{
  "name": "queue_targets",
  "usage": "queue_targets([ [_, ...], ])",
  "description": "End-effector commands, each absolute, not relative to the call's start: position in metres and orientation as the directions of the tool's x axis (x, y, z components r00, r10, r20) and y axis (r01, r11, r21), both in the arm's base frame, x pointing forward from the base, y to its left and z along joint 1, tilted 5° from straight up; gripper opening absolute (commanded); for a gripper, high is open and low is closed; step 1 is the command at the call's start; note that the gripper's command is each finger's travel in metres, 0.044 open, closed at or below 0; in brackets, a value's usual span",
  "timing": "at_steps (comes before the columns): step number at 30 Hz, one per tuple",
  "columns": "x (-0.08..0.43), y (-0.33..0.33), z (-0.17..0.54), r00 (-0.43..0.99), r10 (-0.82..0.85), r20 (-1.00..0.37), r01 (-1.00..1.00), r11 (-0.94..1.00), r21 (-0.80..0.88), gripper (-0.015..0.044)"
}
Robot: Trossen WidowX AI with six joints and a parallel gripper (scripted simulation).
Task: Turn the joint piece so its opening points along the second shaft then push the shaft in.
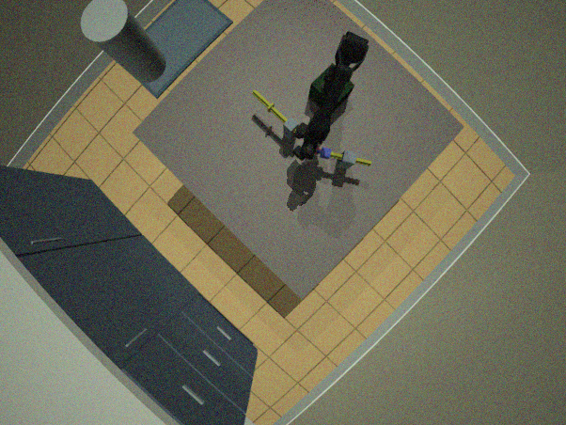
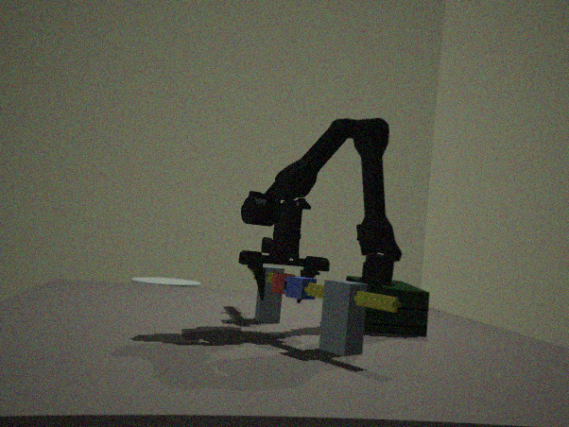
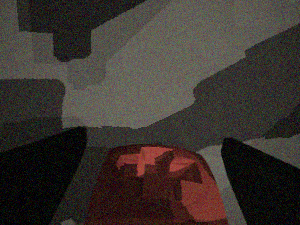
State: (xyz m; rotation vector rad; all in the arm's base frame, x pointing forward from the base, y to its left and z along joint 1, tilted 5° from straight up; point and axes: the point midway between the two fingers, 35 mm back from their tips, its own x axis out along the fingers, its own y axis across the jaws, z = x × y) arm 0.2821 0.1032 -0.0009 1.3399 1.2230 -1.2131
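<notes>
The red joint piece (image 2: 279, 283) (image 3: 155, 199) is at the end of the first yellow shaft, beside the blue hinge part (image 1: 325, 152) (image 2: 297, 287). That shaft (image 1: 364, 162) (image 2: 376, 301) runs through a grey block (image 1: 349, 158) (image 2: 336, 321). The second yellow shaft (image 1: 261, 99), with a small crosspiece, meets a second grey block (image 1: 290, 125) (image 2: 268, 308) at an angle to the first. My gripper (image 2: 280, 299) (image 3: 154, 140) is open, its fingers on either side of the red piece, with gaps showing in the wrist view. The arm hides much of the joint, and its opening's direction is unclear.
The arm stands on a dark green base (image 2: 402, 307). In the top view, a tall grey cylinder (image 1: 136, 52) stands by a blue panel (image 1: 188, 35), and dark cabinets (image 1: 108, 282) are at the lower left. Both blocks stand close to the gripper.
</notes>
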Motion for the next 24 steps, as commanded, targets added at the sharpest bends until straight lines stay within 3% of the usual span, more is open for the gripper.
queue_targets([
  [1,0.282,0.103,-0.001,0.019,0.086,-0.996,0.997,-0.079,0.012,0.0440],
  [13,0.282,0.103,0.000,0.018,0.081,-0.997,0.997,-0.079,0.012,0.0440],
  [18,0.282,0.104,0.027,0.009,-0.027,-1.000,0.996,-0.083,0.012,0.0440],
  [24,0.281,0.103,0.028,0.010,-0.032,-0.999,0.996,-0.083,0.012,0.0440],
])
